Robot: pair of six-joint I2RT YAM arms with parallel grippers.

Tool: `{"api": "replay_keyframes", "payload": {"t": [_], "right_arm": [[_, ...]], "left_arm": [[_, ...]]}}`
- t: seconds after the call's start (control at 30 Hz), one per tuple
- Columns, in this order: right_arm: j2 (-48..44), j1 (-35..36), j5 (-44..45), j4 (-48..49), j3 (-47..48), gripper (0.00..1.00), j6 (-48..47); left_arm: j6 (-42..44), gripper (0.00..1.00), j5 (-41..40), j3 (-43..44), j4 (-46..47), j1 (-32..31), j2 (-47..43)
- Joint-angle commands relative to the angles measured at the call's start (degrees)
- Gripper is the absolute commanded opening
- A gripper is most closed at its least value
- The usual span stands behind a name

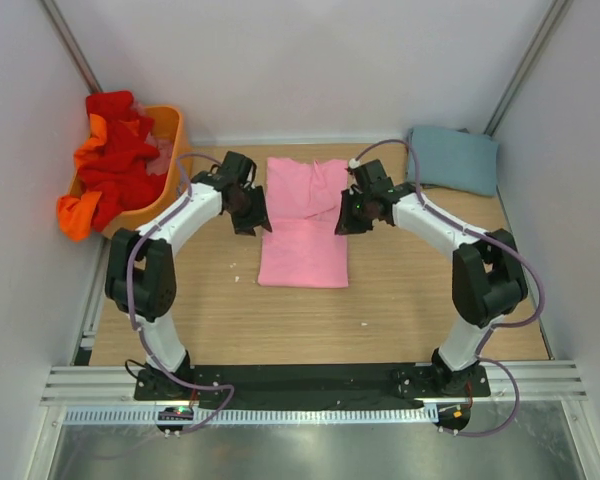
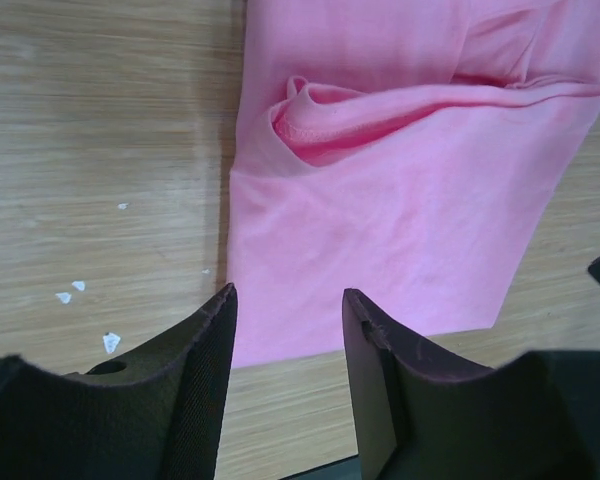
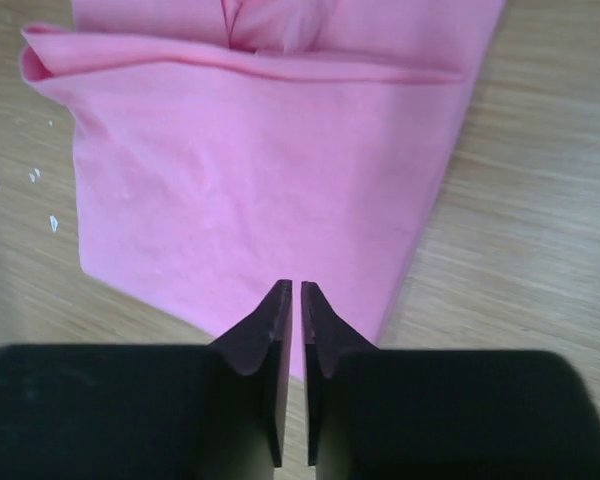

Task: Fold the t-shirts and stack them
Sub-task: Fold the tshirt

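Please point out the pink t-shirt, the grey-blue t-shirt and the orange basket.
pink t-shirt [image 1: 302,245], top view, middle of the cloth
grey-blue t-shirt [image 1: 455,158], top view, middle of the cloth
orange basket [image 1: 173,135], top view, bare right wall

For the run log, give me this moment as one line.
pink t-shirt: part-folded, centre | left gripper: open, empty | right gripper: nearly shut | grey-blue t-shirt: folded, far right

The pink t-shirt [image 1: 303,222] in mid-frame is soft, matt cloth, smooth with a few creases. The table [image 1: 410,300] is pale matt wood with fine grain. The basket [image 1: 176,135] at upper left is smooth orange plastic. The left gripper [image 2: 285,300] has dark, matt, finely textured fingers [image 2: 195,385].
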Motion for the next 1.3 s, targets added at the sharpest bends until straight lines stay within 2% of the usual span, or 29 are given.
{"api": "replay_keyframes", "payload": {"t": [0.0,0.17,0.33,0.57,0.7,0.83,0.9,0.93,1.0,1.03,1.13,1.17,1.23,1.27], "right_arm": [[1.38,0.38,-7.26,7.15,-0.74,0.12,1.96],[4.38,0.82,-8.50,8.38,-0.73,0.09,2.58],[1.84,1.78,-8.15,9.60,-7.49,0.09,3.19],[-9.05,3.81,-7.63,10.58,-21.20,0.09,4.07],[-18.18,4.16,-7.01,8.04,-27.70,0.09,4.08],[-24.69,4.16,-3.24,3.90,-29.30,0.09,3.20],[-26.46,4.16,-1.39,2.41,-29.12,0.11,2.84],[-27.86,4.16,-0.78,2.23,-29.12,0.13,2.84],[-28.75,4.16,0.02,2.23,-29.12,0.40,3.63],[-29.10,4.16,-0.07,2.49,-29.30,0.58,4.07],[-29.19,4.08,-2.26,5.47,-30.96,0.65,5.65],[-28.41,4.16,-2.70,6.17,-31.49,0.66,6.18],[-27.35,4.08,-2.97,8.11,-32.98,0.66,7.32],[-26.22,4.07,-2.88,8.46,-33.86,0.66,7.67]], "left_arm": [[-0.88,0.47,6.38,-1.53,9.31,0.14,0.93],[-0.09,0.46,4.54,1.20,9.41,-0.21,6.20],[0.88,0.45,3.04,6.73,8.62,-0.21,11.91],[1.15,0.43,-1.00,14.90,5.89,1.02,18.86],[2.29,0.43,-5.56,19.29,2.73,1.90,21.40],[3.17,0.40,-12.59,23.52,-4.54,1.99,23.61],[2.56,0.39,-16.55,22.57,-5.45,1.99,21.77],[2.55,0.39,-17.08,21.43,-4.93,1.90,20.02],[2.46,0.41,-18.05,17.48,-4.22,1.73,14.23],[2.55,0.42,-18.14,16.07,-4.13,1.64,12.12],[2.64,0.45,-17.70,8.61,-3.43,1.64,2.54],[2.55,0.46,-17.27,3.54,-2.73,1.64,-0.36],[1.42,0.46,-14.28,-2.11,-0.19,1.64,-8.01],[0.71,0.46,-12.79,-7.88,0.87,1.64,-10.47]]}}
